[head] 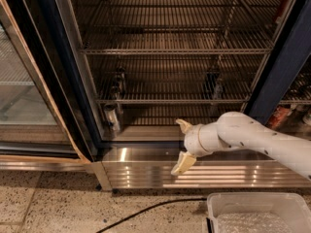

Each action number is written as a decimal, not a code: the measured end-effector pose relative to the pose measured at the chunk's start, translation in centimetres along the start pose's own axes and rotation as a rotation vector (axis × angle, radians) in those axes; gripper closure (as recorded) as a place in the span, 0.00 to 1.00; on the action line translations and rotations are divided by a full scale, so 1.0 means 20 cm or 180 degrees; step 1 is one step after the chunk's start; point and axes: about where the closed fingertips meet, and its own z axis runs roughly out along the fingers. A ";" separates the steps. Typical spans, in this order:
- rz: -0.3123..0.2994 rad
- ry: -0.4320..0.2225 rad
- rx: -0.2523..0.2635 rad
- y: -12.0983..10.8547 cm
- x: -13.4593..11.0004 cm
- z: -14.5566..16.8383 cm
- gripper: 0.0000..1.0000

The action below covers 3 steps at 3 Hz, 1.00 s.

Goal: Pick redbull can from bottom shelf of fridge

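Gripper (181, 144) is noted open and empty, lower centre, outside the fridge (63, 72). Can (111, 117) is seen untouched on the bottom shelf (150, 133), centre-left. Reach, grasp and withdrawal are judged outstanding.

Dim fridge (286, 57) interior; glare stripes on its steel base (141, 171) behind the gripper (182, 144) (brightly lit).

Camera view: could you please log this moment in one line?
gripper: open, empty, low outside fridge | redbull can: upright, bottom shelf left, untouched
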 end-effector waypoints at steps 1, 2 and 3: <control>0.0000 -0.0001 0.0001 0.00 0.00 0.00 0.00; 0.0050 -0.0141 0.0109 0.01 -0.02 0.06 0.00; 0.0093 -0.0448 0.0340 -0.05 -0.06 0.20 0.00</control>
